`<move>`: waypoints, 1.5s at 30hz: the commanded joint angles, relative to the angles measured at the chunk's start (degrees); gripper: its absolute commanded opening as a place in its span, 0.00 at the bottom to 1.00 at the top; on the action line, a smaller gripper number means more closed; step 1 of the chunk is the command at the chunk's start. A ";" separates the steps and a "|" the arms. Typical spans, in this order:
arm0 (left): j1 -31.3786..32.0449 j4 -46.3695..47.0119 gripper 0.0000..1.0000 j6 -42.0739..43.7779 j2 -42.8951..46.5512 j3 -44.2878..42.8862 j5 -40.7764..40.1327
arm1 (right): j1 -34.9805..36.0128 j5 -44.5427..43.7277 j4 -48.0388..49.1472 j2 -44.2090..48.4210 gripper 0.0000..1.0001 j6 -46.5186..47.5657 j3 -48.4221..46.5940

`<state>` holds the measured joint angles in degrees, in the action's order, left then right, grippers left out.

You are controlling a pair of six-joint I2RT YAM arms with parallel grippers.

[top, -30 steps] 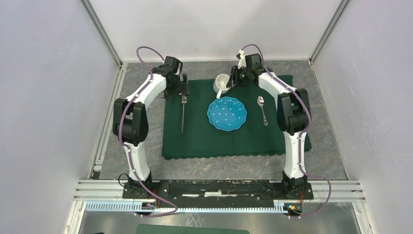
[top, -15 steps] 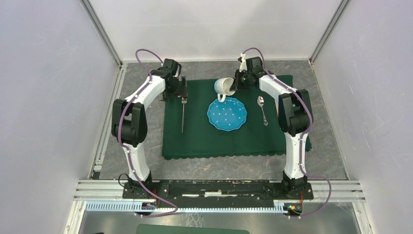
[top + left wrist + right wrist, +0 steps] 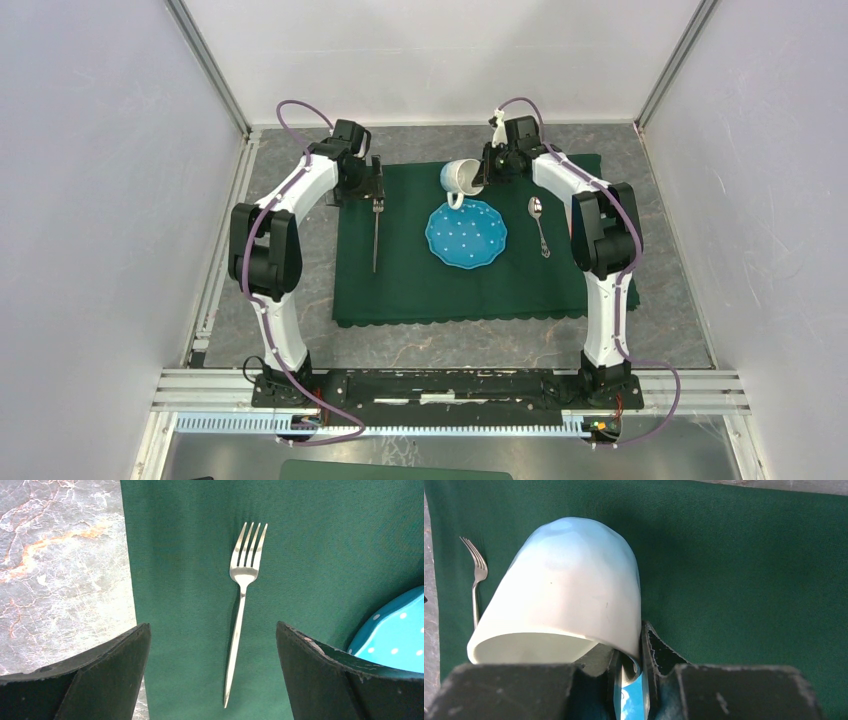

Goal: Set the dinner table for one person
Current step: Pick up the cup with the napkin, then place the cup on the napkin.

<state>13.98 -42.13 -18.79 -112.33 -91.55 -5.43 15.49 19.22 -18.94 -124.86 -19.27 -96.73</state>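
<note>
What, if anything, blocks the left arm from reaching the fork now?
Probably nothing, so yes. The left arm's open fingers hang above the fork, which lies bare on the green cloth; the blue plate sits off to one side.

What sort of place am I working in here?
Probably a lab test cell, not a home: plain white panel walls on aluminium framing box in the stone-look table, with a metal mounting rail along its near edge.
</note>
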 commanded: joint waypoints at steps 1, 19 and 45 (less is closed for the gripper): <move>-0.26 1.68 1.00 1.63 1.21 -0.86 0.90 | 0.03 -1.02 -1.18 2.29 0.00 0.48 -5.86; -0.35 1.65 1.00 2.20 -0.07 -2.57 2.82 | -10.03 -10.60 -11.35 10.16 0.00 4.69 -7.38; -1.91 0.82 1.00 3.16 -1.38 -3.87 4.59 | -17.87 -20.03 -19.90 10.19 0.00 6.89 -8.23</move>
<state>12.88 -41.82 -17.50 -113.56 -93.14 -2.28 -2.02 -0.25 -40.14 -115.24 -12.01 -99.77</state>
